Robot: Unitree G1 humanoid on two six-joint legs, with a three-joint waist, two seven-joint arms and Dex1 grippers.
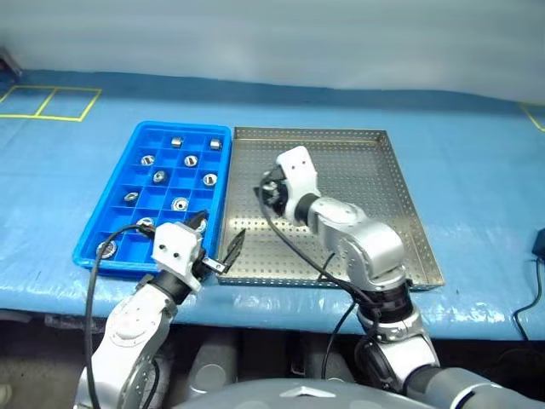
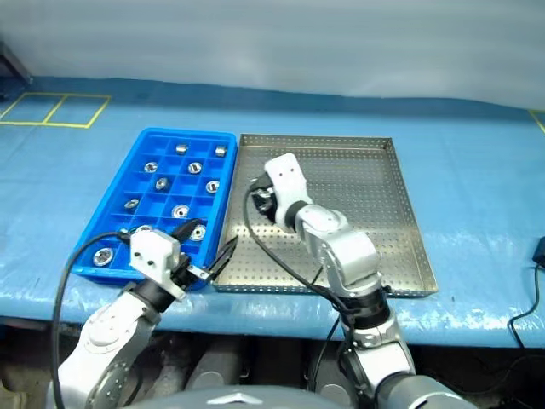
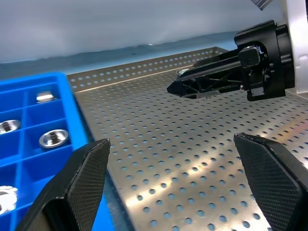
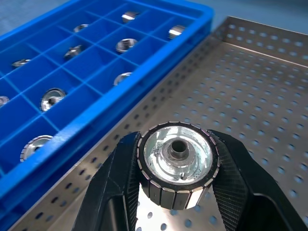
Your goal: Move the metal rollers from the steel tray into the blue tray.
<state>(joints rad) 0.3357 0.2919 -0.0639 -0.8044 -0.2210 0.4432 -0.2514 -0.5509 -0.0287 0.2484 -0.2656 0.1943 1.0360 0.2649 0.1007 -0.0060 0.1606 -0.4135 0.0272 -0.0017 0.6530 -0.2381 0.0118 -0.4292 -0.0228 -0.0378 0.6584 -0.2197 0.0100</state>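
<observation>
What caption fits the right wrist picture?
Right gripper shut on a roller over the steel tray, blue tray beside.

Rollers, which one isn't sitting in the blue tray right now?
The roller clamped in the right gripper, above the steel tray. All the others lie in blue tray compartments.

Colours and patterns on the worktop

Bright blue all over the blue tray, its square grid the same blue. Shiny silver on the metal rollers in it. Dull silver on the steel tray, floor dotted with even rows of small holes. Silver with a dark centre hole on the roller between black fingers. Blue on the worktop, yellow lines at its far left corner.
</observation>
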